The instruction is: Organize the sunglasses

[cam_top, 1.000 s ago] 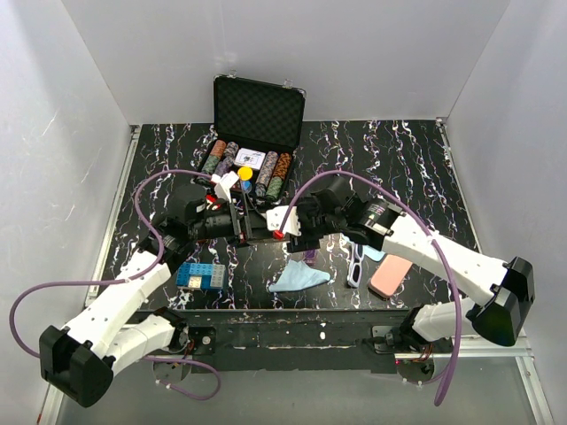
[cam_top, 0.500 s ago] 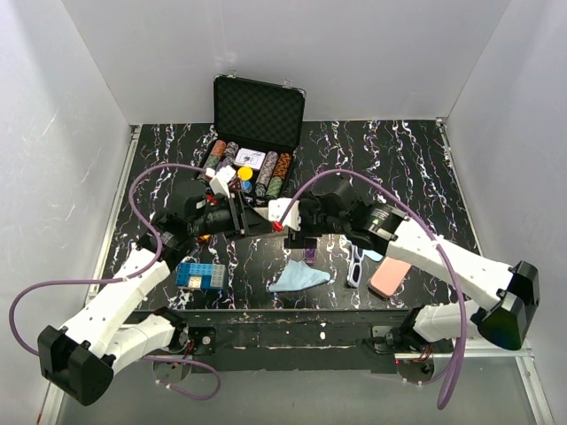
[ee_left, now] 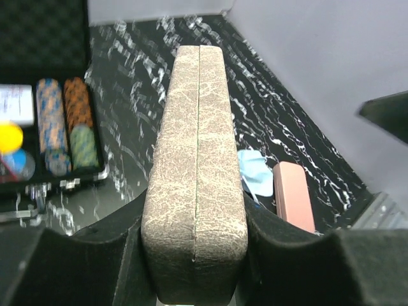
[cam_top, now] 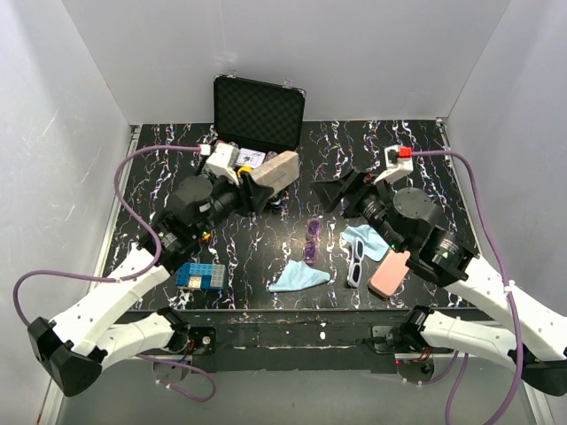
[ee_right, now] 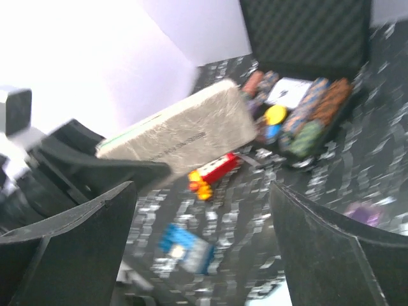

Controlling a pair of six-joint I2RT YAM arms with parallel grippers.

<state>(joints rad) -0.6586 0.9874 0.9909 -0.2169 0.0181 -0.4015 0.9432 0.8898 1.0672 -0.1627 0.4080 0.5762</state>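
1. While the grey-brown case (cam_top: 280, 167) is pinched lengthwise in the left claw (cam_top: 257, 188), it is held tilted in the air, just in front of the open chip case (cam_top: 259, 111).
2. The right claw (cam_top: 335, 191) is seen spread wide, with nothing between its fingers, raised over the surface (cam_top: 416, 168).
3. The purple sunglasses (cam_top: 312, 240) are found folded on the surface near its middle, just beyond a light blue cloth (cam_top: 299, 278).
4. The white sunglasses (cam_top: 355, 262) are laid just beside the pink case (cam_top: 390, 274), with a second blue cloth (cam_top: 366, 239) at their far end.
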